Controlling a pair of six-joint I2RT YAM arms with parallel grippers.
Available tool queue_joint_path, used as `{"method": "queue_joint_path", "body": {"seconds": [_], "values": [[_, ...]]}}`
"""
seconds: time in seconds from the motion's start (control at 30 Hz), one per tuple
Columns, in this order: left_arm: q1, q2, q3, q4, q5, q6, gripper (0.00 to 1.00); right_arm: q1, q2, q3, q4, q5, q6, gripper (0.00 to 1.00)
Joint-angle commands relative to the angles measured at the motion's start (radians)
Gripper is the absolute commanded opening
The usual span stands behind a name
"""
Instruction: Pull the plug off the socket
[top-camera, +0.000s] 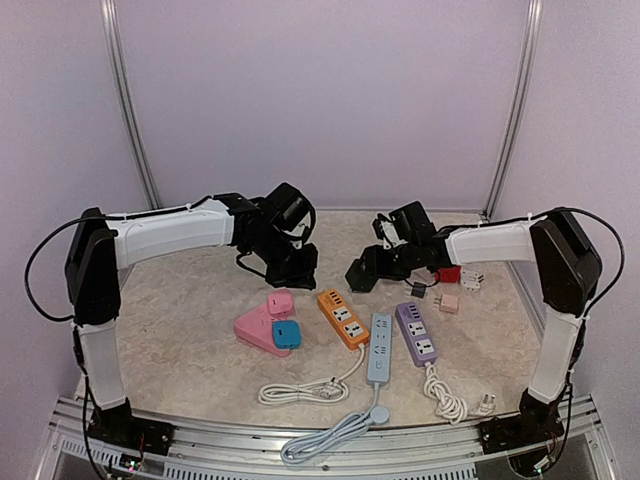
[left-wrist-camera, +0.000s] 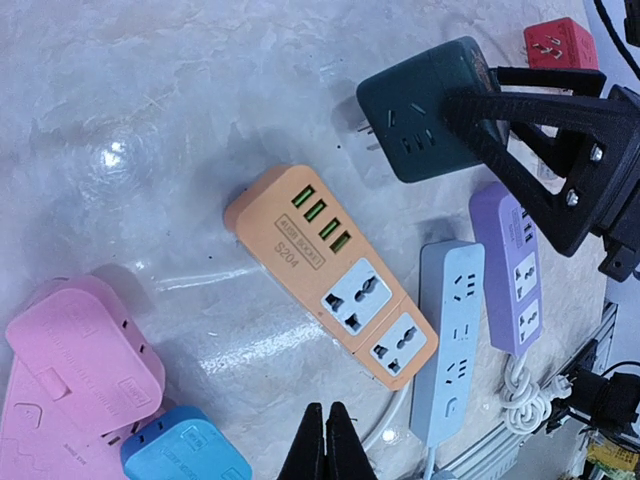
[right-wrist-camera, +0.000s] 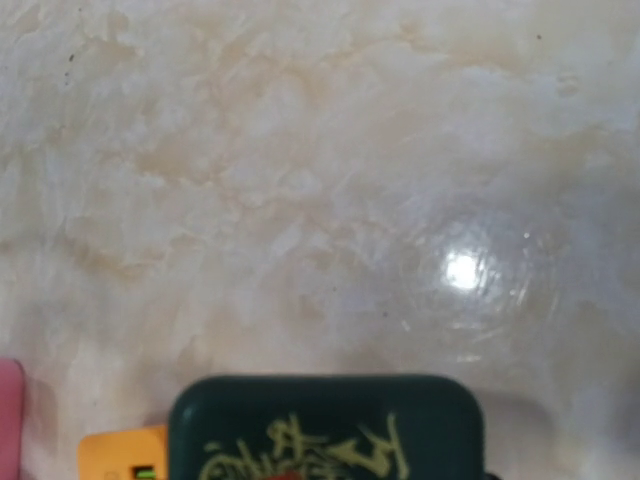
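My right gripper (top-camera: 378, 266) is shut on a dark green plug adapter (top-camera: 361, 276) and holds it above the table, apart from every socket. In the left wrist view the adapter (left-wrist-camera: 425, 110) shows bare prongs on its left side, with the right gripper's black fingers (left-wrist-camera: 540, 105) clamped on it. It fills the bottom of the right wrist view (right-wrist-camera: 325, 428), hiding that gripper's fingers. My left gripper (left-wrist-camera: 325, 425) is shut and empty, hovering near the orange power strip (left-wrist-camera: 330, 270), also seen from above (top-camera: 297, 268).
A pink socket block (top-camera: 258, 328) carries a blue plug (top-camera: 286, 334) and a pink adapter (top-camera: 280, 302). Orange (top-camera: 342, 318), light blue (top-camera: 380, 348) and purple (top-camera: 417, 333) strips lie in a row. A red adapter (top-camera: 450, 273) and small adapters lie at right.
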Motion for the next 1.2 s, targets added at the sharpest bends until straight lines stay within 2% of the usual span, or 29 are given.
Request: {"method": "queue_joint_path", "body": {"seconds": [0.0, 0.23, 0.57, 0.83, 1.17], "values": [[0.019, -0.065, -0.065, -0.007, -0.026, -0.013, 0.03, -0.031, 0.034, -0.018, 0.059, -0.059, 0.028, 0.42], [0.039, -0.107, -0.135, -0.002, -0.029, -0.027, 0.03, -0.042, 0.057, -0.033, 0.062, -0.067, 0.028, 0.58], [0.053, -0.114, -0.148, -0.012, -0.033, -0.031, 0.03, -0.056, 0.054, -0.035, 0.022, -0.032, 0.014, 0.77], [0.066, -0.123, -0.161, -0.019, -0.038, -0.034, 0.03, -0.057, 0.021, -0.016, -0.060, 0.065, -0.013, 0.83], [0.089, -0.160, -0.215, -0.019, -0.046, -0.039, 0.03, -0.057, -0.009, 0.022, -0.168, 0.201, -0.040, 0.86]]}}
